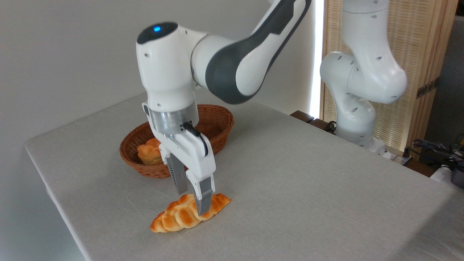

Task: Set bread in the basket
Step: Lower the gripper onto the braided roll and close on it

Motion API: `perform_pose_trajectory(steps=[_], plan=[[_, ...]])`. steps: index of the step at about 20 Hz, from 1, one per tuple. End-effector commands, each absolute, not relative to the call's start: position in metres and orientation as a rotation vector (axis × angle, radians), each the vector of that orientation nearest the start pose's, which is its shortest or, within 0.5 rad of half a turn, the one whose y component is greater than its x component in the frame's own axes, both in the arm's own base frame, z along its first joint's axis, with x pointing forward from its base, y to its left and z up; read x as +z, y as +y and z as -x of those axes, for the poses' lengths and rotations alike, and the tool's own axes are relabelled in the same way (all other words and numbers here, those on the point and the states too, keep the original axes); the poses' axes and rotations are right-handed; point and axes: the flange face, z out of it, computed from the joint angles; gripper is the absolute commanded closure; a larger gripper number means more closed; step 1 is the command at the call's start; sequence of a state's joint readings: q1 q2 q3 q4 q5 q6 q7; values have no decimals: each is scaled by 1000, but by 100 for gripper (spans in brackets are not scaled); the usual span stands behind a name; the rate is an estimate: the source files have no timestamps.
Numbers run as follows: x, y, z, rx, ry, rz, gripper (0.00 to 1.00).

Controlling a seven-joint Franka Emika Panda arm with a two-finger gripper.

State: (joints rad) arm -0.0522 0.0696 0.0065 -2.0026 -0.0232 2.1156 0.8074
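Braided bread loaf (181,217) is lying on the grey tablecloth (308,174), with the claw (192,201) straddling its middle: one finger in front, the other behind, wide open around it. The pads are not pressing. Just behind, the oval wicker basket (217,119) is holding a small knotted bun (148,152). A second white arm (362,79) is standing at the table's far right.

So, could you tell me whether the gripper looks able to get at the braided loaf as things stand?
Probably yes. The gripper is already down over the bread, one finger on each side of its middle, and nothing else lies between them. The basket stands behind, clear of it.
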Motion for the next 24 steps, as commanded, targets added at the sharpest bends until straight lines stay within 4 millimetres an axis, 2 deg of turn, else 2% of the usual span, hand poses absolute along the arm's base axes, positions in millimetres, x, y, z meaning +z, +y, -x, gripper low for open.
perform_pose_trajectory(steps=[1, 8, 12, 15, 22, 24], plan=[[420, -28, -570, -97, 1326, 2831, 0], [415, -28, -571, -86, 1330, 2833, 0], [427, -29, -577, -211, 1270, 2882, 0], [428, -31, -579, -256, 1241, 2927, 0], [424, -29, -578, -233, 1269, 2905, 0], [423, -29, -578, -205, 1315, 2851, 0]])
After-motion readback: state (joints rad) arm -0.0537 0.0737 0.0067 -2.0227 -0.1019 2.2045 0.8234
